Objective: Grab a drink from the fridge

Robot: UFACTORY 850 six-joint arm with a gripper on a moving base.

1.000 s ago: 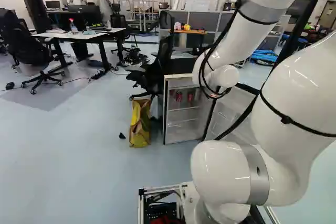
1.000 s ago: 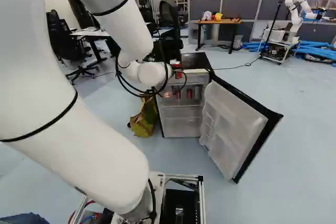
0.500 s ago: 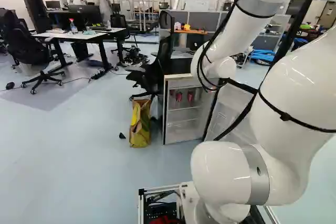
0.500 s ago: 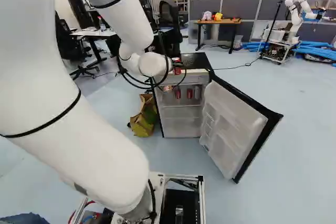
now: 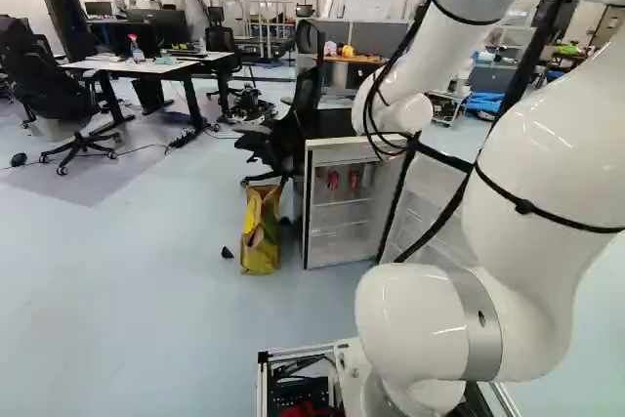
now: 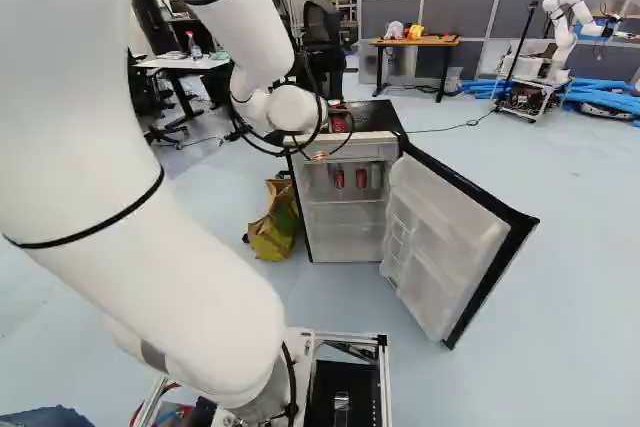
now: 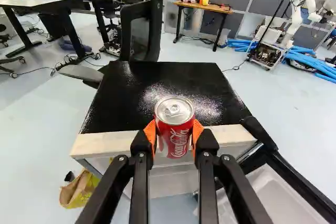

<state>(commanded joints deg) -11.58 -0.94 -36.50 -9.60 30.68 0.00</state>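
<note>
Nearest, in the wrist view, my gripper has its jaws parted by one can's width and closed on the red drink can, an orange pad against either side of the wall. The can stands upright between them, lid uppermost, in view before the front edge of the fridge top; whether its base touches anything I cannot tell.

Handling, as I judge it: if full, the can is fairly heavy for its size. Its rims are stiff, but the side wall is thin and may dent under excess pressure. Chilling may bring a film of moisture, making the smooth metal slippery. The best hold is the present one, squarely across the straight part of the body, clear of the tapered shoulder and the tab. I judge the grab itself to be made; the next move calls for a steady, moderate squeeze, a level hold and slow carry, since a jolt could let the can slide or tilt.

Below the fridge top, the compartment lies open, with two red cans and a silvery can inside. The open door stands out to one side, where my arm could catch it on retreat; a yellow bag sits beside the opposite side. Farther off is a wooden table.
</note>
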